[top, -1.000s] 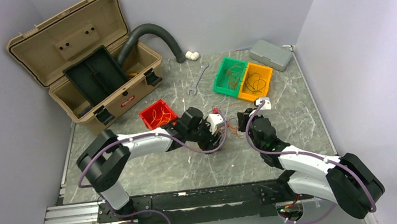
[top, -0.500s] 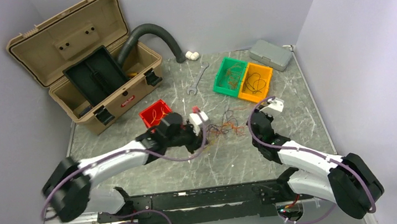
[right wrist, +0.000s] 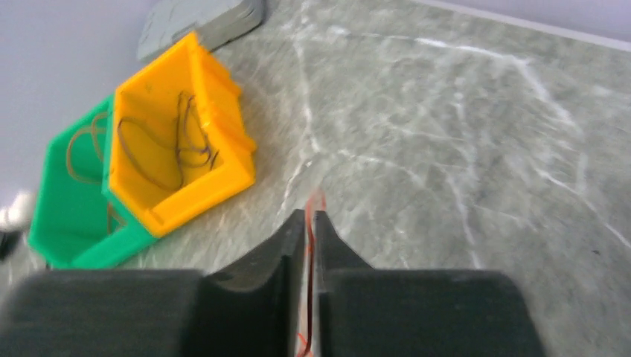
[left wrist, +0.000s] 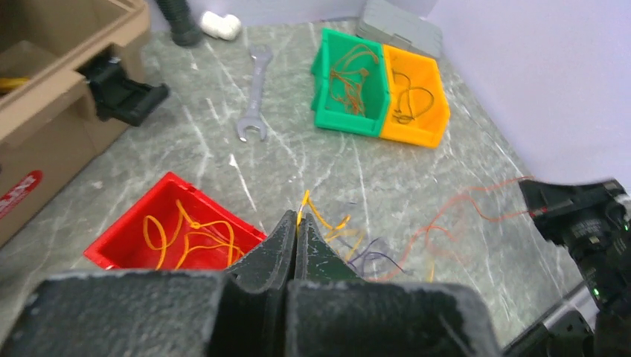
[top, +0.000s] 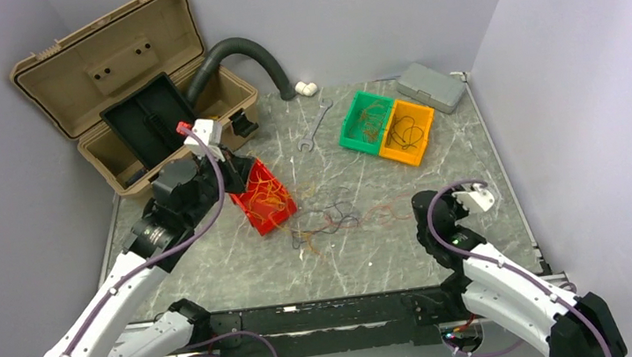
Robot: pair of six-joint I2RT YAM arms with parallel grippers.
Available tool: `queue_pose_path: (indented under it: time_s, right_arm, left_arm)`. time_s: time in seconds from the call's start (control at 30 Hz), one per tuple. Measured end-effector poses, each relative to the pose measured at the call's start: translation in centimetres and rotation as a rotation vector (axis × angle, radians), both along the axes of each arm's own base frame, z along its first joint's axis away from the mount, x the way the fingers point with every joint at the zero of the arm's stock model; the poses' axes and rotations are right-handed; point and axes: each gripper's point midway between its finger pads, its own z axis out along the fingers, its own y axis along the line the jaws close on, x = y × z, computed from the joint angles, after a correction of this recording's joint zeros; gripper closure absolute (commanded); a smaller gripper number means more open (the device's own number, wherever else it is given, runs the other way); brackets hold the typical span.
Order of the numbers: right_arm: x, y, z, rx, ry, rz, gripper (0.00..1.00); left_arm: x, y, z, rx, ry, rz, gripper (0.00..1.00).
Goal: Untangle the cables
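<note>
The cables [top: 328, 221] lie as a loose spread of black, orange and red strands mid-table. My left gripper [top: 239, 171] is raised over the red bin [top: 275, 213]. In the left wrist view it [left wrist: 298, 217] is shut on a yellow cable [left wrist: 321, 216] that trails down to the dark strands [left wrist: 372, 257]. A red cable [left wrist: 476, 197] runs right to my right gripper [left wrist: 537, 210]. That gripper [top: 423, 205] is low at the near right. Its jaws [right wrist: 309, 216] stand a sliver apart, with the red cable [right wrist: 309, 297] running between them.
The red bin [left wrist: 126, 242] holds orange cables. Green bin [top: 358, 121] and orange bin [top: 409, 129] at the back hold more wires. A wrench [top: 314, 125], an open tan toolbox [top: 136, 100], a dark hose [top: 251, 57] and a grey box [top: 431, 87] sit behind.
The left gripper shut on a yellow cable and drew back left and upward. The right arm pulled back to the near right and its jaws parted slightly. The tangle stretched out.
</note>
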Motion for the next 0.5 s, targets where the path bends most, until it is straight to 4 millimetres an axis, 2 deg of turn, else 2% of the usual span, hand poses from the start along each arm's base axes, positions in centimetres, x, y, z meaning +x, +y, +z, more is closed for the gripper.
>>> queue_pose_path:
  time_s: [0.03, 0.1, 0.2, 0.27, 0.33, 0.5]
  right_arm:
    - [0.2, 0.3, 0.1, -0.020, 0.014, 0.026, 0.70]
    - [1.2, 1.6, 0.2, -0.056, 0.045, 0.127, 0.44]
    - [3.0, 6.4, 0.5, -0.100, 0.033, 0.449, 0.22]
    - [3.2, 9.9, 0.6, -0.132, -0.011, 0.679, 0.20]
    - [2.6, 14.0, 0.8, -0.173, -0.060, 0.935, 0.20]
    - [0.6, 21.7, 1.7, -0.218, -0.149, 1.388, 0.21]
  left_arm:
    - [0.0, -0.2, 0.0, 0.004, 0.006, -0.013, 1.00]
    - [-0.3, -1.7, -0.4, 0.011, 0.028, -0.095, 1.00]
    - [-0.9, -4.1, -1.6, 0.023, 0.075, -0.230, 1.00]
    - [-1.3, -5.5, -1.9, 0.030, 0.105, -0.320, 1.00]
    - [-1.9, -6.6, -1.4, 0.030, 0.111, -0.395, 1.00]
    - [-4.3, -8.9, 2.0, 0.018, 0.050, -0.557, 1.00]
